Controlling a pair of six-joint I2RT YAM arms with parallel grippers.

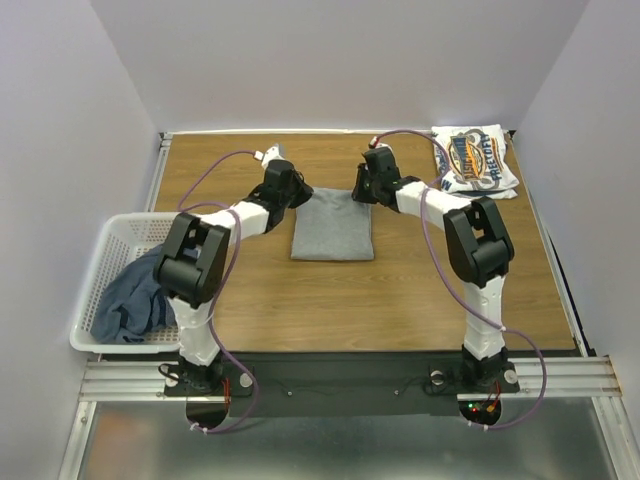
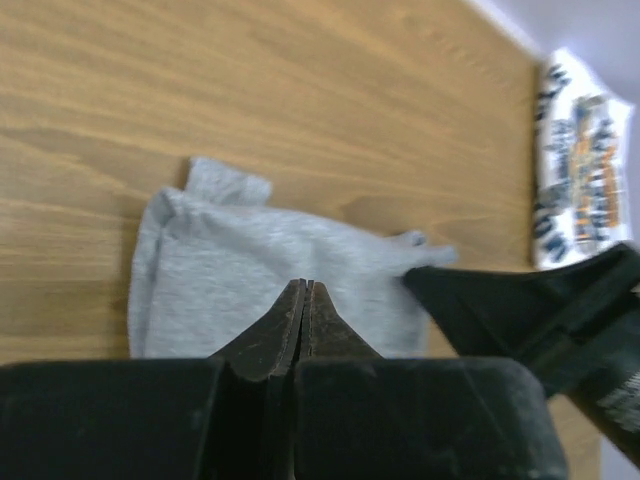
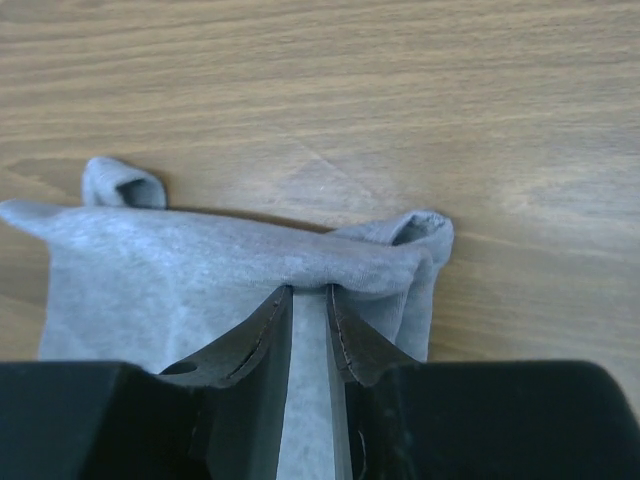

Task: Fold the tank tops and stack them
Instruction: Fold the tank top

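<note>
The light grey tank top (image 1: 333, 226) lies folded into a rectangle at the table's middle. My left gripper (image 1: 299, 196) is over its far left corner. In the left wrist view the jaws (image 2: 306, 286) are pressed fully together, with the grey cloth (image 2: 230, 270) flat beyond them. My right gripper (image 1: 363, 190) is at the far right corner. Its fingers (image 3: 309, 291) stand a narrow gap apart, with a thick fold of grey cloth (image 3: 200, 270) bunched between and over their tips. The white logo tank top (image 1: 476, 158) lies folded at the back right. The dark slate blue tank top (image 1: 130, 300) is crumpled in the basket.
The white lattice basket (image 1: 96, 262) sits at the table's left edge, beside the left arm. The white logo top also shows at the right of the left wrist view (image 2: 585, 170). Bare wooden table (image 1: 330, 300) lies in front of the grey top.
</note>
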